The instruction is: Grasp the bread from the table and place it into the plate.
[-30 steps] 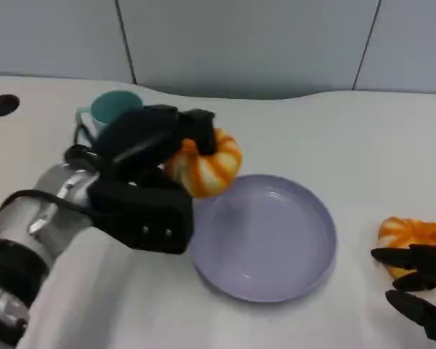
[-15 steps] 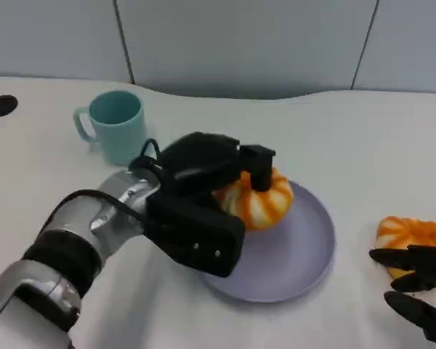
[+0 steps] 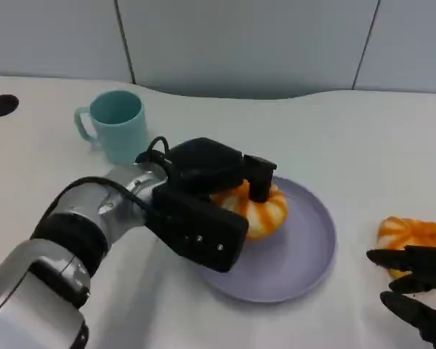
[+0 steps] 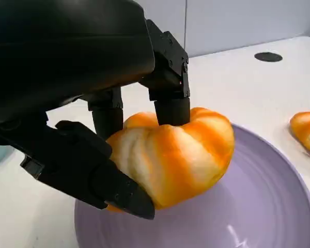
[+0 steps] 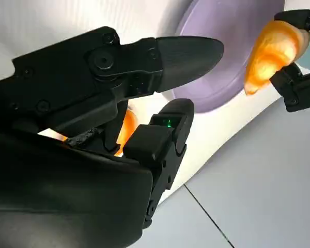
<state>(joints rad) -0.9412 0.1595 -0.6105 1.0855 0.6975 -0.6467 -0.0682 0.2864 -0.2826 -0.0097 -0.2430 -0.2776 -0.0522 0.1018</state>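
Left hand grips the bread, fingers pressed over its top and a thumb-side finger under its near flank in the left wrist view. Compared with half a second ago the hand has dropped a little and drawn slightly back toward the robot; a second ago it carried the bread beside the teal mug, over the plate's back left rim. Now the bread sits low over the inner left part of the purple plate, seemingly touching or just above its floor; contact cannot be confirmed. Judgement: carry is done, lowering is nearly finished, and letting go is the step remaining. Right hand rests at the table's near right edge, fingers spread and holding nothing, just beside a second bread lying on the white table, well apart from the plate. The mug stands upright behind the left forearm.
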